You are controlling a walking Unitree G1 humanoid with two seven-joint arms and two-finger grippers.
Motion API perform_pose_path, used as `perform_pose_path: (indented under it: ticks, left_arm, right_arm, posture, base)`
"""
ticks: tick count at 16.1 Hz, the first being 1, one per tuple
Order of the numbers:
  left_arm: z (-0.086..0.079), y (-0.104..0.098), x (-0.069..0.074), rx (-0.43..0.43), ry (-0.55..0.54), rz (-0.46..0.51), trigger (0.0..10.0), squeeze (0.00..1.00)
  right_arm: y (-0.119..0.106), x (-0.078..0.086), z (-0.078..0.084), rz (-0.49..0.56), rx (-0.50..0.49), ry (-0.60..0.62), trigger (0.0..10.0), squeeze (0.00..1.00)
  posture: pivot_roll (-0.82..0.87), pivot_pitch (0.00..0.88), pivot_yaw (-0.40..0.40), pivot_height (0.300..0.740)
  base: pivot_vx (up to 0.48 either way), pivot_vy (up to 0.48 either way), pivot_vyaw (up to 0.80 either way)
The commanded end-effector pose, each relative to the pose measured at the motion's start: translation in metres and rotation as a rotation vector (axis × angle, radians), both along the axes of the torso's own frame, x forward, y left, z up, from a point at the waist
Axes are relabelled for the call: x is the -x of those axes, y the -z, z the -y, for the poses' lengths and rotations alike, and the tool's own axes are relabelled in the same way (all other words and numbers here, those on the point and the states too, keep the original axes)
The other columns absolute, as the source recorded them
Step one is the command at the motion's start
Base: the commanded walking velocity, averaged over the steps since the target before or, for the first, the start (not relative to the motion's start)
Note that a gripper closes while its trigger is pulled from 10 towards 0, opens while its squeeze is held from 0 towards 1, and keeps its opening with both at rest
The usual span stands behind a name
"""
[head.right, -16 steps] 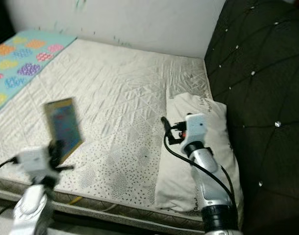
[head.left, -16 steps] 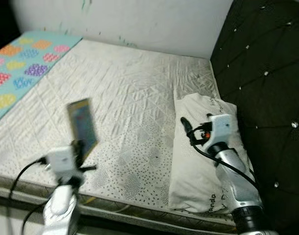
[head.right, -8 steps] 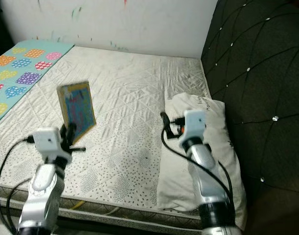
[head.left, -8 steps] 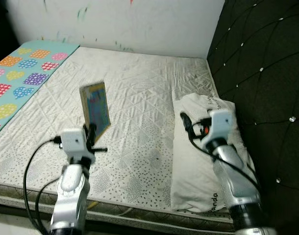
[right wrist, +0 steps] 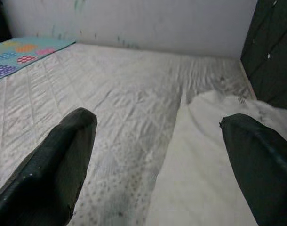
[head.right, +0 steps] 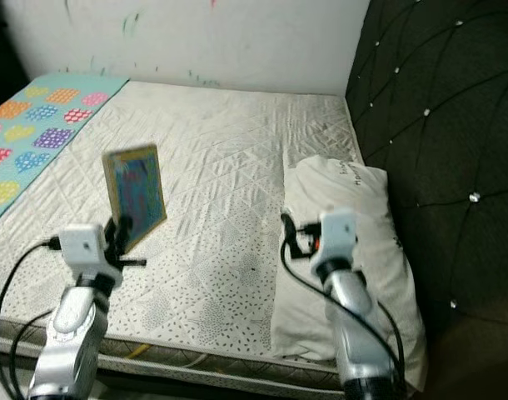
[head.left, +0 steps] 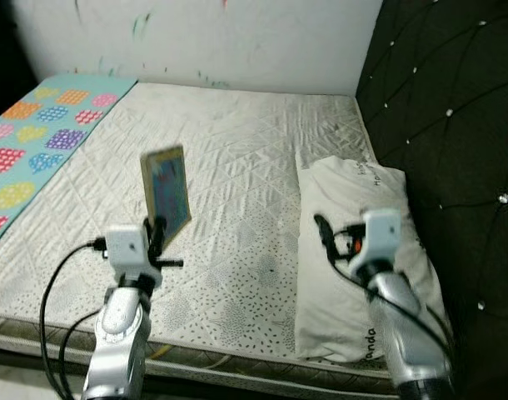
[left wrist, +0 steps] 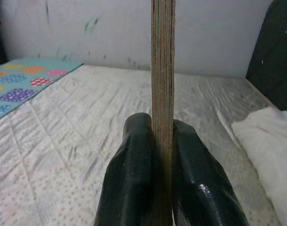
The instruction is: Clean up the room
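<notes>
Left pincer [left wrist: 161, 155] clamps book [head.left: 166, 195]; pillow [head.left: 358, 250] under right pincer [right wrist: 157, 165].

White quilted mattress [head.left: 237, 167] with a diamond stitch pattern and small dark speckles toward six o'clock. At ten o'clock, a turquoise blanket [head.left: 37, 133] printed with dotted blobs in orange, pink, purple, red and yellow. At four o'clock, a white pillow [head.left: 354, 250] with dark lettering. At three o'clock, a black tufted headboard [head.left: 454, 125] with shiny studs. White wall [head.left: 237, 42] with green and red marks. A book [head.left: 166, 198] with a yellow-edged blue cover, held between black fingers [left wrist: 134, 179].
</notes>
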State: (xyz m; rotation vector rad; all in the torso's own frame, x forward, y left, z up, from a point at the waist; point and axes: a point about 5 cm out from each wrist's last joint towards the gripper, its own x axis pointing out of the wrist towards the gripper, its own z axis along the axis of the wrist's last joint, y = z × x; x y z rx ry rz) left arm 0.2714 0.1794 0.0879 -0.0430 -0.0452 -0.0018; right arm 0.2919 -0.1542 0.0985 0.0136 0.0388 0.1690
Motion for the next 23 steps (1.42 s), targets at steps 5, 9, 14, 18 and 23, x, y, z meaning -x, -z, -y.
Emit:
perform_pose_path:
  ticks: [5,9,14,18,23]
  left_arm:
    - [-0.009,-0.011,0.013,-0.016,-0.044,0.043,10.0,0.00]
    - [-0.009,-0.011,0.023,-0.016,-0.065,0.029,10.0,0.00]
    - [-0.012,-0.017,0.025,-0.004,-0.079,0.030,10.0,0.00]
    - [-0.013,-0.018,0.024,0.030,-0.103,0.014,10.0,0.00]
    - [-0.010,-0.022,0.022,0.022,-0.091,0.013,10.0,0.00]
  right_arm:
    - [-0.014,0.000,-0.012,0.016,-0.017,-0.038,10.0,0.00]
    - [-0.015,-0.004,-0.008,0.003,-0.034,-0.030,10.0,0.00]
    - [-0.022,-0.011,-0.009,-0.005,-0.047,-0.030,10.0,0.00]
    - [-0.026,-0.014,-0.007,-0.004,-0.049,-0.028,10.0,0.00]
    - [-0.026,-0.015,-0.007,0.000,-0.052,-0.021,10.0,0.00]
  posture:
    - [-0.16,0.069,0.003,0.740]
    - [-0.13,0.090,-0.016,0.740]
    - [-0.12,0.120,-0.022,0.740]
    - [-0.12,0.130,-0.028,0.740]
    - [-0.12,0.133,-0.017,0.740]
  base:
    - [0.000,0.000,0.00]
    - [0.000,0.000,0.00]
    - [0.000,0.000,-0.64]
    - [0.000,0.000,-0.80]
    - [0.000,0.000,-0.80]
